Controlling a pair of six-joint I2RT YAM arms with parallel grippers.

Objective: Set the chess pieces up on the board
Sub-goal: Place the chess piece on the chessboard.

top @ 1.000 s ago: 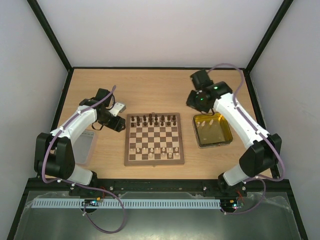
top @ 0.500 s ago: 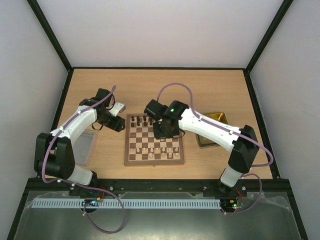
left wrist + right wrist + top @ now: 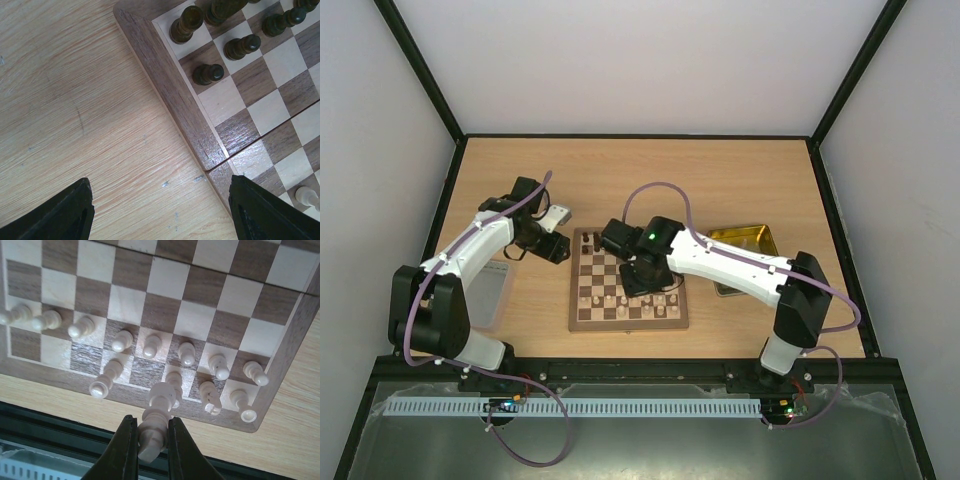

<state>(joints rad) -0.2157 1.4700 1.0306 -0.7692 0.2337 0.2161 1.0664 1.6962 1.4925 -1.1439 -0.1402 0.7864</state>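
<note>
The board (image 3: pixel 576 300) lies mid-table, dark chess pieces (image 3: pixel 592 243) along its far rows and cream ones (image 3: pixel 610 300) along its near rows. My right gripper (image 3: pixel 150 418) is shut on a cream piece (image 3: pixel 160 400), held above the board's near edge over a back-row square. Cream pawns (image 3: pixel 150 346) and back-row pieces (image 3: pixel 102 382) stand below it. From the top view the right wrist (image 3: pixel 642 265) covers the board's middle. My left gripper (image 3: pixel 167 200) is open with nothing in it, hovering over bare table beside the board's left border (image 3: pixel 172 95), near dark pieces (image 3: pixel 209 73).
A shiny yellow tray (image 3: pixel 745 238) sits right of the board, partly under the right arm. A grey translucent lid (image 3: pixel 492 292) lies at the left near the left arm's base. Black enclosure rails run along the table's near edge (image 3: pixel 60 420).
The right arm swung from above the yellow tray to over the board, then toward its near rows, carrying the cream piece. The left arm has not moved.
</note>
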